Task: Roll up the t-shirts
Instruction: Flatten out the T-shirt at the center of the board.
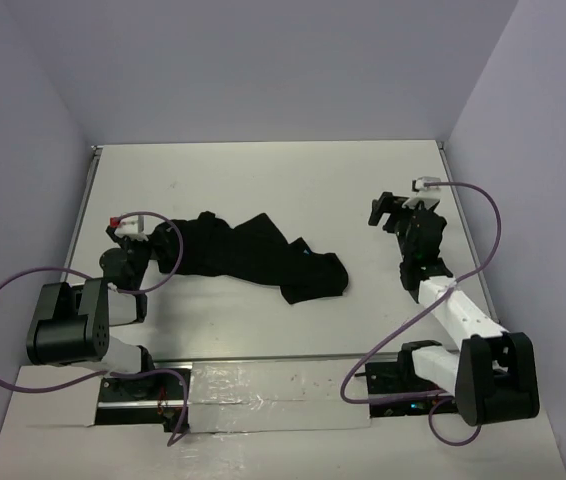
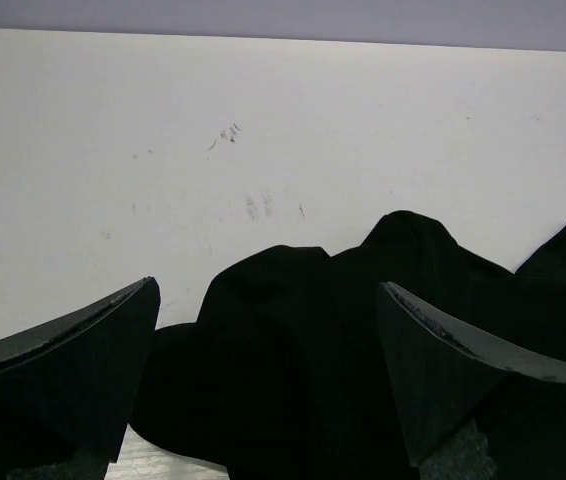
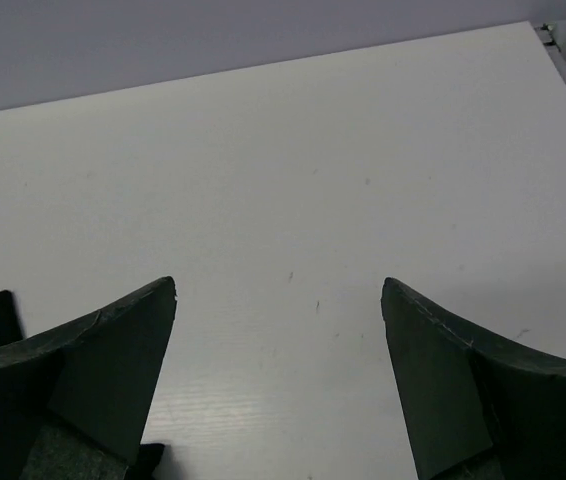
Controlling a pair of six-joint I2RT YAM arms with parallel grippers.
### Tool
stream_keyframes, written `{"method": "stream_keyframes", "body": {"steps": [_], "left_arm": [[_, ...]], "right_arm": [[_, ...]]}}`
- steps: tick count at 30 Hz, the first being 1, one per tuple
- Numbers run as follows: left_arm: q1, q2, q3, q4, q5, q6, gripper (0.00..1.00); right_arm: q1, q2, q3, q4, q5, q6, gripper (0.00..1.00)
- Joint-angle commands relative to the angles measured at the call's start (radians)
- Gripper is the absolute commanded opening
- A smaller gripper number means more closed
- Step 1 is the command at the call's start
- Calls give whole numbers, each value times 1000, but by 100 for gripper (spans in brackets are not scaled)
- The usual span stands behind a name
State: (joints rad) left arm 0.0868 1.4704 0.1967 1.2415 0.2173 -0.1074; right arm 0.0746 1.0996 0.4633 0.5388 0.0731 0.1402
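T-shirt (image 1: 253,255), plain black, crumpled beneath spread left end effector (image 2: 268,288)

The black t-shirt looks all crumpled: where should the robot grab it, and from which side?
Probably its left end, from the left. The t-shirt lies bunched in a long strip, and that end's raised folds lie below the open fingers of the left hand. The right hand, also open, hovers over bare table, apart from the cloth.
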Motion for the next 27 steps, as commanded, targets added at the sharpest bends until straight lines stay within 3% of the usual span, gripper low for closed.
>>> {"method": "stream_keyframes", "body": {"steps": [1, 6, 11, 12, 13, 14, 15, 16, 17, 18, 21, 25, 27], "left_arm": [[-2, 2, 15, 69, 22, 6, 99], [-4, -5, 15, 56, 22, 8, 99], [-16, -74, 24, 11, 44, 25, 99], [-15, -106, 67, -113, 88, 50, 99], [-18, -139, 218, -281, 176, 86, 99], [-25, -166, 312, -647, 212, 122, 99], [-38, -170, 392, -801, 235, 203, 97], [-41, -171, 509, -924, 267, 245, 90], [-50, -180, 553, -1134, 280, 293, 78], [-59, -186, 585, -1224, 281, 395, 71], [-120, -225, 645, -1497, 157, 498, 56], [-134, -292, 626, -1636, 56, 459, 59], [-134, -308, 612, -1662, 16, 399, 63]], "right_arm": [[14, -56, 99, -290, -45, 45, 89], [98, -38, 213, -641, -13, 105, 84], [166, 106, 327, -847, -96, 194, 77], [175, 127, 336, -890, -105, 205, 75], [197, 144, 340, -901, -111, 226, 75], [203, 166, 336, -902, -137, 236, 75], [206, 172, 328, -883, -162, 243, 73], [211, 177, 304, -866, -188, 263, 72], [214, 190, 293, -850, -217, 272, 71], [217, 200, 287, -830, -226, 279, 70], [240, 255, 281, -823, -242, 288, 69], [249, 348, 247, -771, -285, 303, 66], [254, 393, 242, -754, -292, 306, 59]]}}
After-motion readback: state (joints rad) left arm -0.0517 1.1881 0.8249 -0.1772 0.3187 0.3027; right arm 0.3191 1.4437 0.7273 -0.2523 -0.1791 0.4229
